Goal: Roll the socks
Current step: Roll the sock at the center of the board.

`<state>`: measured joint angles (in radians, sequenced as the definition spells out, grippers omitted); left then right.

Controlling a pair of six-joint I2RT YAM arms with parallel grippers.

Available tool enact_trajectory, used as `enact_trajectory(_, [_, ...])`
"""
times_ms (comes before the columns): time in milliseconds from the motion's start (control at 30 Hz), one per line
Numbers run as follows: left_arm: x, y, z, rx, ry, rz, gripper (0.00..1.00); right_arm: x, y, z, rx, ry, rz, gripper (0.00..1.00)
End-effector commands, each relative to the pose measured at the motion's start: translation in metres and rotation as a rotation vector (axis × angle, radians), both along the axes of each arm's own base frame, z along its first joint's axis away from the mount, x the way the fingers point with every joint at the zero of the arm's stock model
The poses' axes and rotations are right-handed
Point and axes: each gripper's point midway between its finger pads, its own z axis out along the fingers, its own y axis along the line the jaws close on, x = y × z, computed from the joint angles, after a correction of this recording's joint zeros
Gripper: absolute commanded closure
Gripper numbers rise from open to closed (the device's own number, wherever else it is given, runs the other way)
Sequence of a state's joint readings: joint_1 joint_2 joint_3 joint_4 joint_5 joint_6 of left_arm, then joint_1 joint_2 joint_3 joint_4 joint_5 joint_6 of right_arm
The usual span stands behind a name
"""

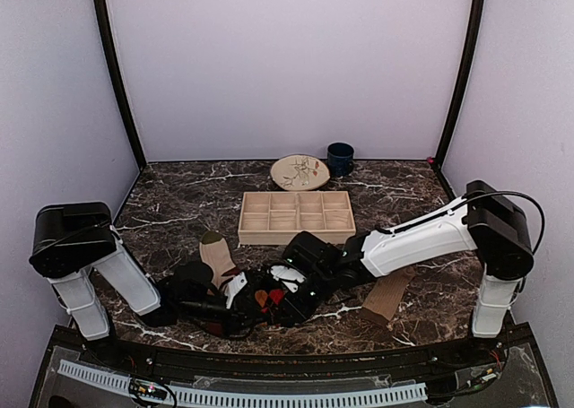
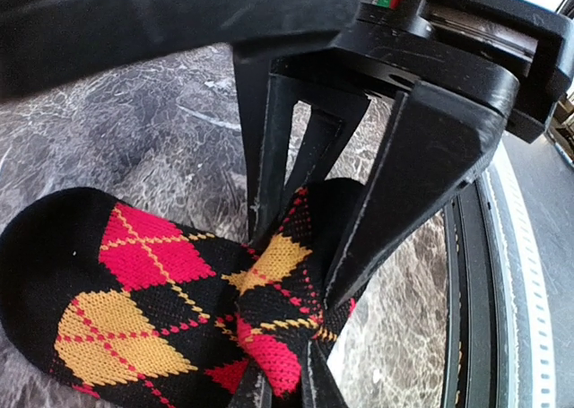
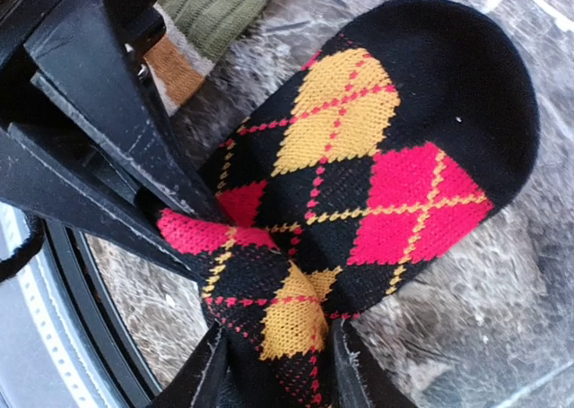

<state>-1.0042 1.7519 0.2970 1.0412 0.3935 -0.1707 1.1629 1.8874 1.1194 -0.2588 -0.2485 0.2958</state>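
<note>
The black sock with red and orange argyle diamonds (image 1: 266, 296) (image 2: 134, 291) (image 3: 395, 157) lies at the front of the table between both grippers. My left gripper (image 1: 235, 302) (image 2: 282, 381) is shut on a bunched fold of it. My right gripper (image 1: 273, 299) (image 3: 278, 372) faces the left one, its jaws apart with the sock's bunched end lying between them. The beige striped sock (image 1: 218, 257) (image 3: 206, 13) lies flat just behind the left gripper. The tan ribbed sock (image 1: 387, 296) rests to the right, under the right forearm.
A wooden compartment tray (image 1: 296, 217) stands mid-table behind the grippers. A patterned plate (image 1: 300, 172) and a dark blue mug (image 1: 340, 159) sit at the back wall. The table's front rail (image 1: 269, 363) runs close below both grippers.
</note>
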Motion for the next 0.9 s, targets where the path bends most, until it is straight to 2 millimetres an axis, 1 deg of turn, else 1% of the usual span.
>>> enact_trajectory(0, [-0.008,0.008,-0.028,0.091,0.098,0.012,1.00,0.012,-0.009,0.008,0.014,-0.093,-0.049,0.63])
enact_trajectory(100, [-0.009,0.008,-0.030,0.096,0.114,0.014,1.00,0.016,-0.013,0.016,0.039,-0.129,-0.065,0.59])
enact_trajectory(267, [-0.009,0.009,-0.032,0.100,0.136,0.031,1.00,0.020,-0.018,0.031,0.085,-0.190,-0.085,0.58])
enact_trajectory(400, [-0.009,0.010,-0.034,0.101,0.154,0.045,1.00,0.020,-0.020,0.043,0.102,-0.268,-0.083,0.57])
enact_trajectory(533, [-0.008,0.010,-0.033,0.098,0.167,0.057,1.00,0.017,-0.021,0.053,0.088,-0.396,-0.065,0.56])
enact_trajectory(867, [-0.012,0.011,-0.026,0.057,0.210,0.059,1.00,0.009,-0.032,0.062,-0.043,-0.760,-0.063,0.51])
